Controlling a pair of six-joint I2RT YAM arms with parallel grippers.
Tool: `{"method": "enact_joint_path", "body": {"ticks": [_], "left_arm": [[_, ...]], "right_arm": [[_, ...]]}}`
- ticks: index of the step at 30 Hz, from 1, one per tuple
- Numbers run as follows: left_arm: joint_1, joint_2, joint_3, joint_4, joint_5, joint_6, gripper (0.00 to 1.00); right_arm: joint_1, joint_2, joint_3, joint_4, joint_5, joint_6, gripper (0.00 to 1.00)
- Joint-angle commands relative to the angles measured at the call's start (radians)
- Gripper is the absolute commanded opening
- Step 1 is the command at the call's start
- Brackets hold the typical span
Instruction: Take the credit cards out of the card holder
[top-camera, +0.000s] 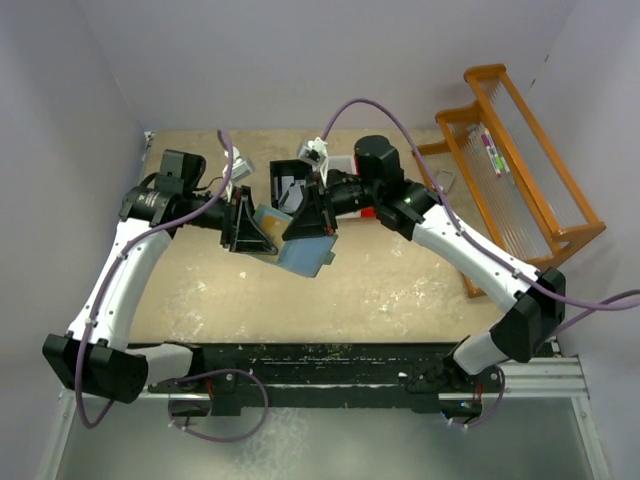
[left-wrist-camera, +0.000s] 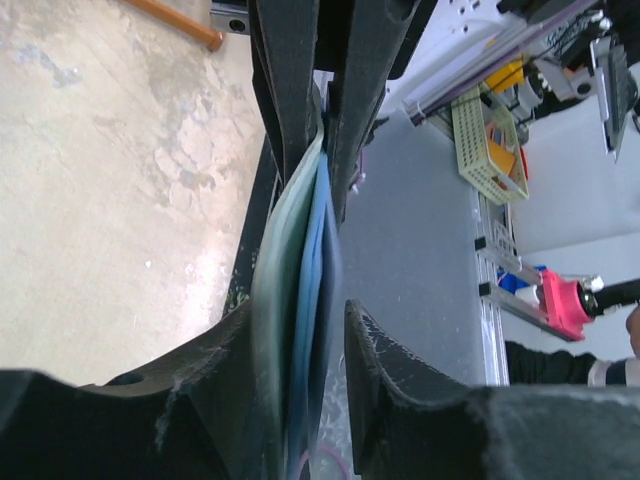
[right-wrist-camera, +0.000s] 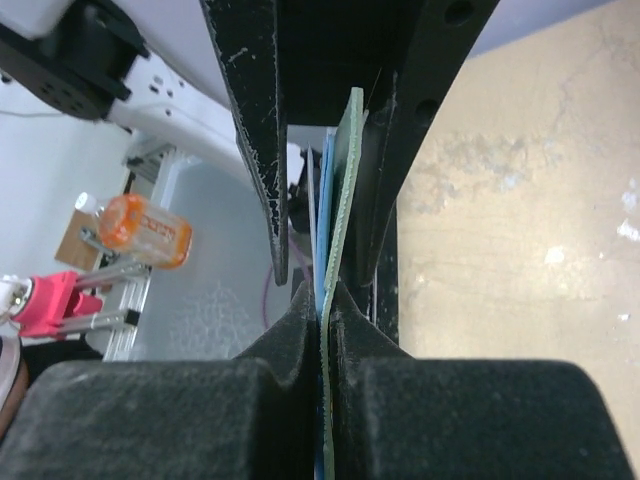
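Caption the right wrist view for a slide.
Right pincer shut on the thin edge of the card holder.

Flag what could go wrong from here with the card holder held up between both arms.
The left pincer stands open, so only the right pincer clamps the card holder above the table; it could slip or swing down. The right pincer squeezes all layers together, which may jam whatever sits inside.

Matt teal card holder (top-camera: 305, 255), rough mottled tabletop (top-camera: 400, 285)
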Motion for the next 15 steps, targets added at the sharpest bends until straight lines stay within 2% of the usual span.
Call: {"method": "enact_joint_path", "body": {"ticks": [1, 4, 10, 13, 15], "left_arm": [[0.003, 0.035, 0.061, -0.246, 0.037, 0.271, 0.39], [0.003, 0.021, 0.038, -0.191, 0.016, 0.229, 0.36], [0.003, -0.034, -0.062, -0.034, 0.018, 0.085, 0.18], [0.003, -0.04, -0.085, -0.038, 0.035, 0.086, 0.21], [0.003, -0.039, -0.084, -0.058, 0.042, 0.103, 0.32]], "right_arm": [[0.027, 0.06, 0.097, -0.337, 0.025, -0.249, 0.0], [0.036, 0.075, 0.13, -0.385, 0.036, -0.285, 0.0], [0.039, 0.07, 0.141, -0.362, 0.03, -0.271, 0.0], [0.038, 0.066, 0.161, -0.374, 0.028, -0.263, 0.0], [0.038, 0.058, 0.165, -0.373, 0.025, -0.256, 0.0]]}}
